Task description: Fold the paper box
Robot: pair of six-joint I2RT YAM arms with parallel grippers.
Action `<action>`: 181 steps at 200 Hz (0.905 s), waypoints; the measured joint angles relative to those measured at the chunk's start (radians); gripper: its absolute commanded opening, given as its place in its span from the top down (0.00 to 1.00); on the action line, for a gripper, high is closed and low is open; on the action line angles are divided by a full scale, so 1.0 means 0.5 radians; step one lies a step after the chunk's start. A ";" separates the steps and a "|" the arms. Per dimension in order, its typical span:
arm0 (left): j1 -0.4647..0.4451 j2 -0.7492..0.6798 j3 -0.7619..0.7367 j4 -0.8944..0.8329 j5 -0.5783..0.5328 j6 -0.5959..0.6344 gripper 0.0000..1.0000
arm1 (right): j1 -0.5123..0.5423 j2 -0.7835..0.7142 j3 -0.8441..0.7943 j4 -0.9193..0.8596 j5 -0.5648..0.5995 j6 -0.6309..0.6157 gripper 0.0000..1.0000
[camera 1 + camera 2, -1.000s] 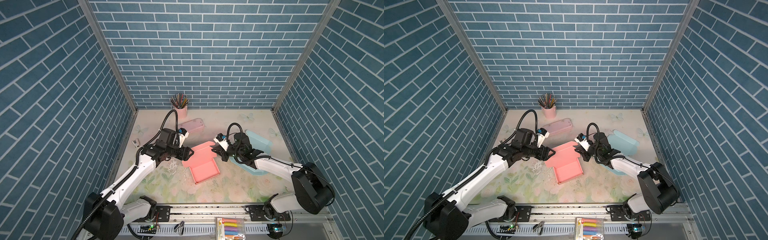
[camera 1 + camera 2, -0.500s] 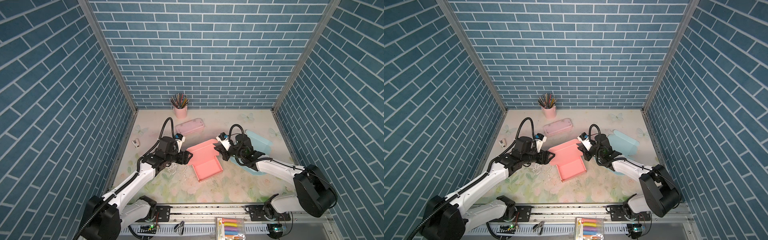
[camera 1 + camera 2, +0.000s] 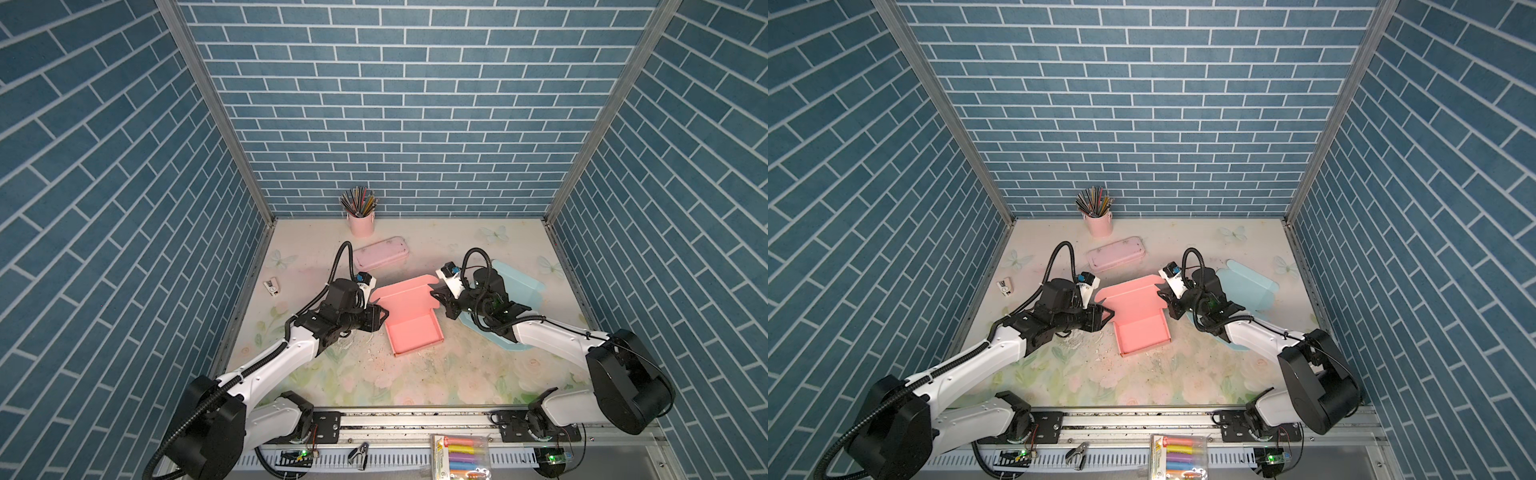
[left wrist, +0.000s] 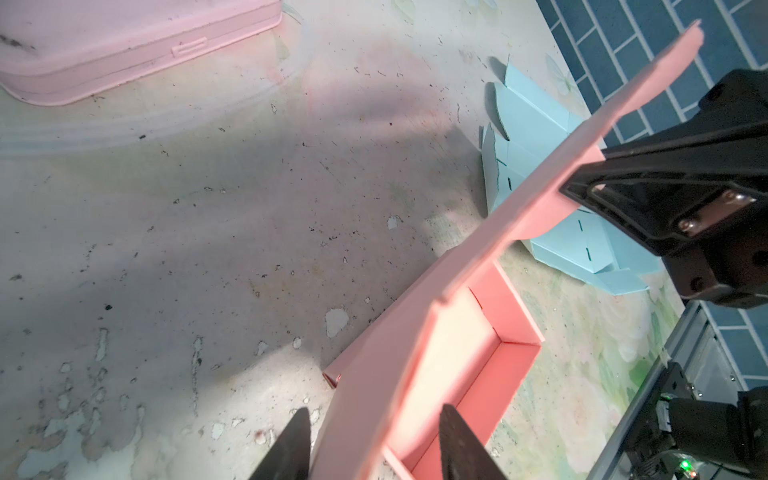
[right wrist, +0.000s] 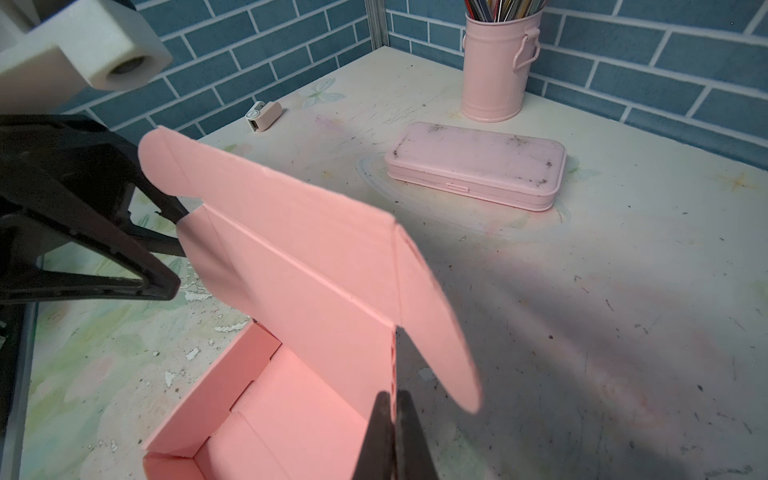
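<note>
Mid-table, paper box [image 3: 413, 334], long axis front-to-back, mouth upward, lid [image 3: 405, 297] raised

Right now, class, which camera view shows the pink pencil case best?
The right wrist view: the pink pencil case lies whole and close, clasp visible. The left wrist view crops it; both top views show it small.

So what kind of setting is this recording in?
Likely a staged robot test cell dressed as a craft desk: blue brick-print walls, a floral tabletop, a pink pencil cup.
</note>
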 measured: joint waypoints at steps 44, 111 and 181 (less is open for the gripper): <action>-0.010 -0.005 0.000 0.018 -0.043 0.002 0.73 | -0.002 0.000 0.000 0.000 0.005 0.001 0.99; -0.049 -0.077 0.000 -0.047 -0.136 0.010 0.82 | -0.002 0.000 0.000 -0.002 0.024 0.001 1.00; -0.063 -0.091 0.001 -0.094 -0.166 0.021 0.93 | -0.002 -0.014 0.000 -0.006 0.045 0.002 1.00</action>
